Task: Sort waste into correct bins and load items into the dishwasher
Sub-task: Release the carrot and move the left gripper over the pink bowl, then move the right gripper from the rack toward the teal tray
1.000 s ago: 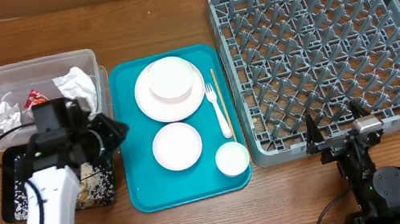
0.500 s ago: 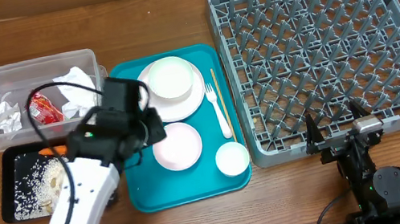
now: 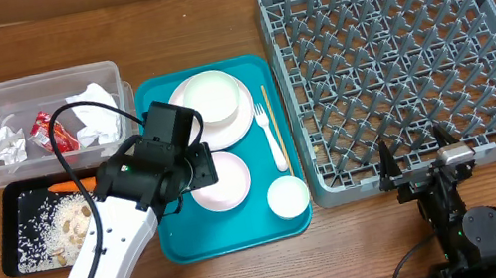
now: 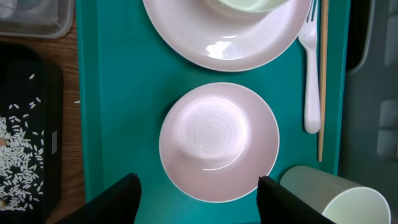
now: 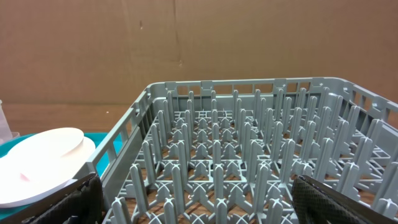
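Place: a robot test station is suggested.
Evidence: a wooden table [image 3: 197,16] and a brown cardboard backdrop [image 5: 205,37] are seen.

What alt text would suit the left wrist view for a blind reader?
The open left claw hovers over an empty pale-pink bowl on a teal tray; a white plate, fork, wooden stick and cup sit nearby.

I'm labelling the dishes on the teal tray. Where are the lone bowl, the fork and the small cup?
lone bowl [image 4: 217,140], left wrist view, centre of its inside.
fork [image 4: 311,90], left wrist view, middle of its handle.
small cup [image 3: 288,196], overhead view, centre of its opening.
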Robot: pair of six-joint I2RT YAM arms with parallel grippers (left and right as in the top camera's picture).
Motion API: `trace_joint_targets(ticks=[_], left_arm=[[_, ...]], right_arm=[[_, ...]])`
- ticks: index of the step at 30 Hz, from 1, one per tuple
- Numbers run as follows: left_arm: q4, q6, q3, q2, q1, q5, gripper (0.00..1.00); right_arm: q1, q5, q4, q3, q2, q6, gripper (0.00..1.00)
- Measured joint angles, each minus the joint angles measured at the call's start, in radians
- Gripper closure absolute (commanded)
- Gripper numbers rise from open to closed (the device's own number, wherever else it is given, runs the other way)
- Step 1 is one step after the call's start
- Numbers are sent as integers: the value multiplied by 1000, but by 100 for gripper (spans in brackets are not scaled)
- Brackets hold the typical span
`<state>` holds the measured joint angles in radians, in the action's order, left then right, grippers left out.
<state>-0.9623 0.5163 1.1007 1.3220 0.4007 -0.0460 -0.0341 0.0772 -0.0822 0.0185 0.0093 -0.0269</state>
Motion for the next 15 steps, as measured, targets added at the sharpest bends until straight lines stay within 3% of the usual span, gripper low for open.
trace_joint_targets(ticks=[15], left_arm=[[-5, 0, 0, 0, 0, 0, 33]], right_arm=[[0, 2, 40, 0, 0, 0, 0]])
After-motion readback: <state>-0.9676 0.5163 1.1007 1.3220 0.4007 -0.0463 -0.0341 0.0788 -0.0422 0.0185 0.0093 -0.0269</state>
